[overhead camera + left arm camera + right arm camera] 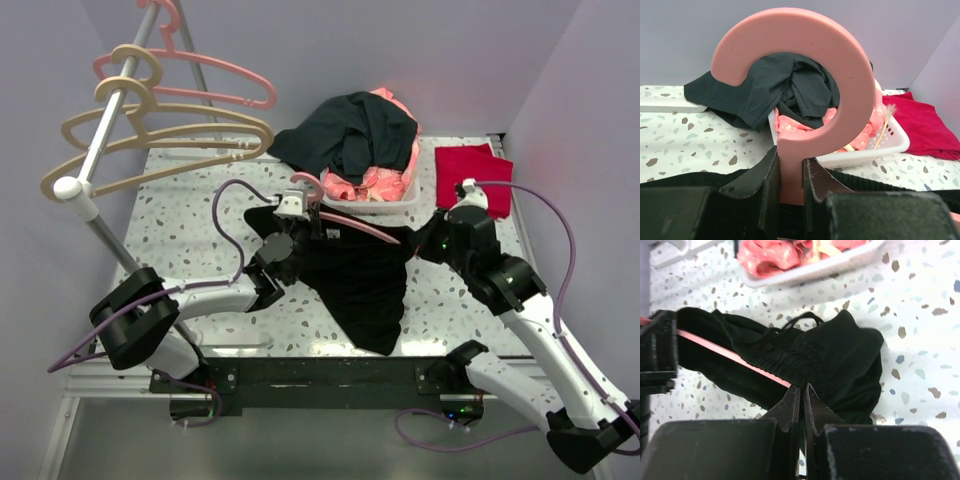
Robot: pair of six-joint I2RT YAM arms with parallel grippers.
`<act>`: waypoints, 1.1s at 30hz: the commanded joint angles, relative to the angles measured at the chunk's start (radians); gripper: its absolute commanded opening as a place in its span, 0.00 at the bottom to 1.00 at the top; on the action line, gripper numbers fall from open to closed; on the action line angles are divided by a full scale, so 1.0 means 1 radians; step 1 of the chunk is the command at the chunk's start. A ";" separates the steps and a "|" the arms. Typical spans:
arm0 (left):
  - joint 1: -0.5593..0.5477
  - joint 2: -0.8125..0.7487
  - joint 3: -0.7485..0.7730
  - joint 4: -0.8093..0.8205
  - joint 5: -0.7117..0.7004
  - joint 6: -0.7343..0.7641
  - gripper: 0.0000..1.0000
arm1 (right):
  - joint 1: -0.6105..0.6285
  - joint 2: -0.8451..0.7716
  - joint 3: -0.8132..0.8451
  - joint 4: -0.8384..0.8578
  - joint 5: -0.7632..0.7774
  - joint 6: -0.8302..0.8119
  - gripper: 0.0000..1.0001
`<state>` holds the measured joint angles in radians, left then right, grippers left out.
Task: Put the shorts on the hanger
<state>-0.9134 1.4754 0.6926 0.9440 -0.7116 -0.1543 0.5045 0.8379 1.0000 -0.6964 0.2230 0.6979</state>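
Two grippers are sitting well above the speckled table, with the black shorts [360,290] hanging between them. The left gripper [791,172] is clamping the pink hanger [852,80] by its neck, jaws narrow on either side of the stem, with the rounded hook standing upright just above the fingers. From that grip one thin pink arm is running across the black fabric toward the right gripper [801,394]. Its jaws are closed tight, with the tips touching the gathered waistband just where the pink arm is passing out of sight; whether any cloth is pinched I cannot tell. Most of the shorts are hanging on the near side of both grippers. Just beyond the left gripper's fingers a white basket [892,145] is holding coral-pink clothes [790,125], and a dark grey-green garment [765,87] is draping over its rim. Beyond the right gripper, beside the basket, a folded red cloth [478,172] is lying flat. Well off to the left gripper's left, a metal rail [108,130] is carrying beige hangers [200,112] and more pink hangers [230,72].
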 commanded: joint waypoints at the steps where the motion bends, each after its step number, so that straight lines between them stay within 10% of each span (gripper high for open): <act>1: -0.022 -0.050 0.025 0.079 -0.048 0.073 0.00 | -0.003 0.026 0.112 -0.020 -0.046 -0.031 0.00; 29: -0.262 -0.158 0.651 -0.703 -0.112 0.193 0.00 | -0.001 0.233 0.850 -0.229 -0.273 -0.274 0.01; 33: -0.262 -0.156 0.662 -0.737 -0.114 0.203 0.00 | -0.001 0.115 0.754 -0.218 -0.356 -0.327 0.35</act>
<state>-1.1725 1.3384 1.3037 0.2581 -0.8093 -0.0021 0.5037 1.0592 1.7985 -0.9340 -0.0174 0.4503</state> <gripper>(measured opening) 0.228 0.239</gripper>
